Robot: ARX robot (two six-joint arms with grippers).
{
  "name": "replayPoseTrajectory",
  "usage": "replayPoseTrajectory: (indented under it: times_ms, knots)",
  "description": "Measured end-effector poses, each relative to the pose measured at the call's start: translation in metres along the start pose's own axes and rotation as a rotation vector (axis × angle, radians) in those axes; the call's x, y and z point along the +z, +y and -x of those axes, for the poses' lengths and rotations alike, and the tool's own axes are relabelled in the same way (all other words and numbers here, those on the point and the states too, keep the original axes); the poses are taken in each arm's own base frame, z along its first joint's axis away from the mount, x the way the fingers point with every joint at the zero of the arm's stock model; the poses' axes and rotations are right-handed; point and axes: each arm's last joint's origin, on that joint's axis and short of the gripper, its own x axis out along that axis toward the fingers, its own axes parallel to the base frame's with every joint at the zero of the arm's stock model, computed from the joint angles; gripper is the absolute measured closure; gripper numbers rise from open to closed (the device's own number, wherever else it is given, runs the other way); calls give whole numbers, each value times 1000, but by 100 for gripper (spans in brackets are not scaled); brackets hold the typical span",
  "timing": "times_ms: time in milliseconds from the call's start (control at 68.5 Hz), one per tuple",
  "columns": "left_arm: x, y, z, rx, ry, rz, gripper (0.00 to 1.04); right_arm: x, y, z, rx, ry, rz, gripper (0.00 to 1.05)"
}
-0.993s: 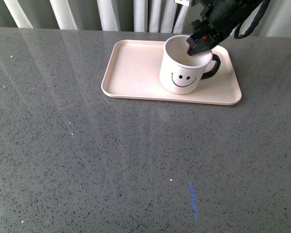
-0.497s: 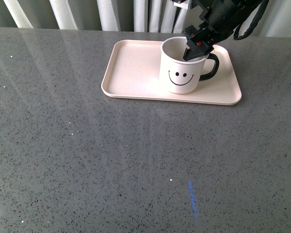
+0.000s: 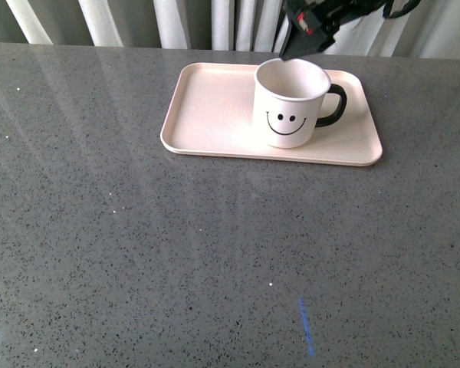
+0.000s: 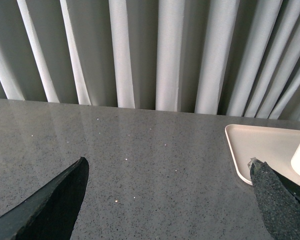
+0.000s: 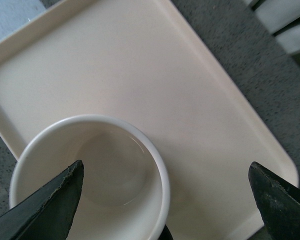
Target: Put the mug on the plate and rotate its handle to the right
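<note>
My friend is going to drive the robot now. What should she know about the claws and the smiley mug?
Right claw: open, empty, above the mug, not touching it.
Left claw: open, empty, over bare table beside the plate.
The mug stands upright on the plate's right half, smiley facing the robot, handle pointing right.
Done: mug placed, handle turned right.
Left: probably nothing but pulling the right arm away.

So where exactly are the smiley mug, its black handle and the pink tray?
mug (image 3: 285, 115), front view, on the white side at the smiley face.
handle (image 3: 336, 106), front view, on the black loop.
tray (image 3: 207, 107), front view, on its bare floor.
</note>
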Motion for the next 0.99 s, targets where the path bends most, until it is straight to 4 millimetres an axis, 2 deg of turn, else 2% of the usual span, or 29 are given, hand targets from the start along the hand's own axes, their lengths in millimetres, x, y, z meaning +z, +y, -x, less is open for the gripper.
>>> replayPoseTrajectory:
  times_ms: [131, 248, 365, 438, 482, 526, 584, 672, 745, 877, 993]
  knots:
    - [0, 0, 0, 0, 0, 0, 9, 8, -4, 34, -33, -113, -17, 9]
    - [0, 0, 0, 0, 0, 0, 9, 3, -3, 61, -52, -197, -26, 9]
    - [0, 0, 0, 0, 0, 0, 9, 2, -4, 71, -72, -213, -38, 9]
    - [0, 0, 0, 0, 0, 0, 9, -3, -1, 69, -325, -295, -123, 19]
    - [0, 0, 0, 0, 0, 0, 9, -17, 6, 68, -477, -404, -249, 27]
    - [0, 0, 0, 0, 0, 0, 9, -30, 14, 69, -552, -511, -325, 34]
    - [0, 0, 0, 0, 0, 0, 9, -47, 29, 77, -590, -671, -379, 45]
    - [0, 0, 0, 0, 0, 0, 9, -69, 50, 98, -609, -804, -409, 61]
    - [0, 0, 0, 0, 0, 0, 9, -88, 65, 112, -614, -841, -428, 75]
    - [0, 0, 0, 0, 0, 0, 9, -128, 90, 122, -582, -818, -443, 101]
    - [0, 0, 0, 0, 0, 0, 9, -155, 109, 133, -594, -802, -458, 103]
